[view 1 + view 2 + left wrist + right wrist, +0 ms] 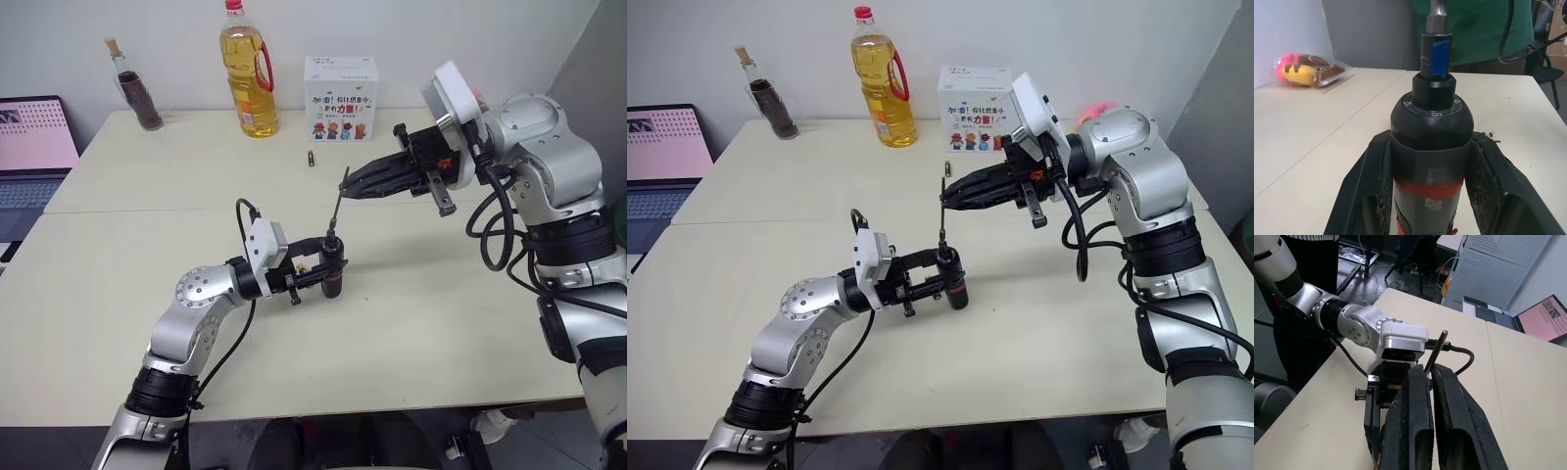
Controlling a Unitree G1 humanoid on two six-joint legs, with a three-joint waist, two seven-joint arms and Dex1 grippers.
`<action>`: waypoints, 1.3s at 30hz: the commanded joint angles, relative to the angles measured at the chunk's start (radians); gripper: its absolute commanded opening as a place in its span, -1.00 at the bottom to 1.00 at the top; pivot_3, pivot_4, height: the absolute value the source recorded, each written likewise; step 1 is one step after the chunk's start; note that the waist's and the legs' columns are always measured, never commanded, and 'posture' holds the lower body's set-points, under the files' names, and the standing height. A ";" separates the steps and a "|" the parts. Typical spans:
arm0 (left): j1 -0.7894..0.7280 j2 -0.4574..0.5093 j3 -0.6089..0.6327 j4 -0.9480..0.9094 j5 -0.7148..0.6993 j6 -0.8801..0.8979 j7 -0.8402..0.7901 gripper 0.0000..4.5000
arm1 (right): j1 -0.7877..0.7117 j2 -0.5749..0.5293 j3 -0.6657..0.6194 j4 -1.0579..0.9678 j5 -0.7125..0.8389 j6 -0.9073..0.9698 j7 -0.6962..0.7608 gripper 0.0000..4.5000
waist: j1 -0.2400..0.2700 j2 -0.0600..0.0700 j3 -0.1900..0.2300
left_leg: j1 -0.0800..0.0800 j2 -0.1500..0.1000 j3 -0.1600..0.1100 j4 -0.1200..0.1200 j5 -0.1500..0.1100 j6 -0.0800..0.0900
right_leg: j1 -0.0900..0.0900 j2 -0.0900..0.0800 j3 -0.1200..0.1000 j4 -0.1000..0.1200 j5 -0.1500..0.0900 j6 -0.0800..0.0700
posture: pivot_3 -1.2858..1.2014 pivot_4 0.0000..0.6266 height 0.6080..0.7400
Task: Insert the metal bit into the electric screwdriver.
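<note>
Bit meets screwdriver, centre frame
My left gripper (323, 266) clamps the electric screwdriver (332, 266) upright, nose up; my right gripper (355, 184) pinches the metal bit (336, 208), near-vertical, its lower tip at the nose.

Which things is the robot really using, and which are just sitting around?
Using:
metal bit, pinched in right gripper
electric screwdriver, clamped in left gripper

Just sitting around:
oil bottle
dark bottle
white box
laptop
small battery
</note>
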 commanded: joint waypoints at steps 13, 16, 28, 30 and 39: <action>0.031 0.019 -0.111 0.018 0.038 0.072 -0.073 -0.27 | -0.047 -0.019 0.052 0.061 -0.064 -0.106 0.090 -0.99 | 0.000 0.000 0.000 | 0.000 0.000 0.000 0.000 0.000 0.000 | 0.000 0.000 0.000 0.000 0.000 0.000 | 0.03 -0.52 1.00; 0.031 0.020 -0.112 0.018 0.038 0.075 -0.074 -0.27 | -0.051 -0.021 0.057 0.069 -0.066 -0.120 0.093 -0.99 | 0.000 0.000 0.000 | 0.000 0.000 0.000 0.000 0.000 0.000 | 0.000 0.000 0.000 0.000 0.000 0.000 | 0.03 -0.52 1.00; 0.029 0.023 -0.118 0.021 0.040 0.083 -0.078 -0.27 | -0.081 -0.042 0.093 0.098 -0.077 -0.196 0.105 -0.99 | 0.000 0.000 0.000 | 0.000 0.000 0.000 0.000 0.000 0.000 | 0.000 0.000 0.000 0.000 0.000 0.000 | 0.03 -0.52 1.00; 0.029 0.024 -0.119 0.021 0.040 0.084 -0.079 -0.27 | -0.086 -0.047 0.100 0.106 -0.077 -0.205 0.105 -0.99 | 0.000 0.000 0.000 | 0.000 0.000 0.000 0.000 0.000 0.000 | 0.000 0.000 0.000 0.000 0.000 0.000 | 0.03 -0.52 1.00; 0.020 0.022 -0.120 0.029 0.040 0.084 -0.084 -0.27 | -0.068 -0.059 0.113 0.090 -0.067 -0.203 0.105 -0.99 | 0.000 0.000 0.000 | 0.000 0.000 0.000 0.000 0.000 0.000 | 0.000 0.000 0.000 0.000 0.000 0.000 | 0.03 -0.52 1.00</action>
